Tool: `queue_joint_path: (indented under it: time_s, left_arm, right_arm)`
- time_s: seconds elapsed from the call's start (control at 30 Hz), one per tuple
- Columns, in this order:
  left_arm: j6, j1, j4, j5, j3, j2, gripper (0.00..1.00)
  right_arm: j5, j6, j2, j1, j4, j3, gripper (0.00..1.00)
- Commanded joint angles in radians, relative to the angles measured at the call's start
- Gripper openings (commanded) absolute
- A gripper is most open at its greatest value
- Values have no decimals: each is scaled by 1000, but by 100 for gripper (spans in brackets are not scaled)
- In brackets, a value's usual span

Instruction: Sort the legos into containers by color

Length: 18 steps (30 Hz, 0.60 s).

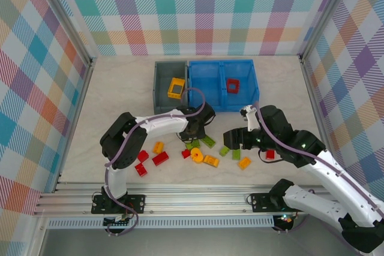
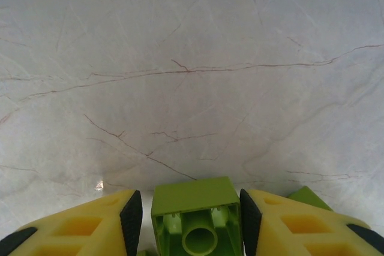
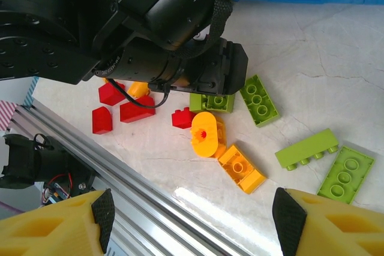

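Working inside pastel plaid walls [image 1: 204, 10], over a pale marble-look tabletop [image 1: 120, 88] laced with thin brown veins. Straddling a glossy lime green brick [image 2: 192, 199] with the left gripper [image 2: 191, 220], just in front of the bins: yellow plastic fingers [image 2: 78, 232] tipped with black pads, standing apart, one pad touching the brick's side, a sliver of table showing at the other. Turning the brick's hollow underside and round inner tube toward the wrist camera. Holding the right gripper [image 3: 193, 217] spread wide high over the middle of the table. Looking down from there on the loose legos [image 1: 198, 154]: a round yellow piece [image 3: 205, 135], an orange studded brick [image 3: 241, 168], studded lime green pieces [image 3: 258, 100] and chunky red bricks [image 3: 120, 103]. Showing a hollow yellow frame [image 1: 176, 88] in the dark grey bin [image 1: 161, 82] and a red frame [image 1: 232, 84] in the right compartment of the blue bin [image 1: 207, 85], the two bins side by side at the table's back edge.
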<state>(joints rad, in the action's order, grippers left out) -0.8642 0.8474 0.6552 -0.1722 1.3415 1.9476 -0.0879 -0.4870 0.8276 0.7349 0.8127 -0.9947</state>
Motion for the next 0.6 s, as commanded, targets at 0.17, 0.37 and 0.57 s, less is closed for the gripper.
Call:
queue_joint_path:
  time_s: [0.17, 0.37, 0.57]
  left_arm:
    - [-14, 2, 4, -5, -12, 4, 35]
    - [9, 4, 17, -73, 22, -38, 30]
    - [87, 1, 110, -166, 186, -85, 30]
  right_arm:
    - [-23, -9, -1, 6, -20, 1, 71]
    - [-22, -17, -8, 6, -20, -4, 71]
    - [19, -3, -2, 6, -32, -44, 70]
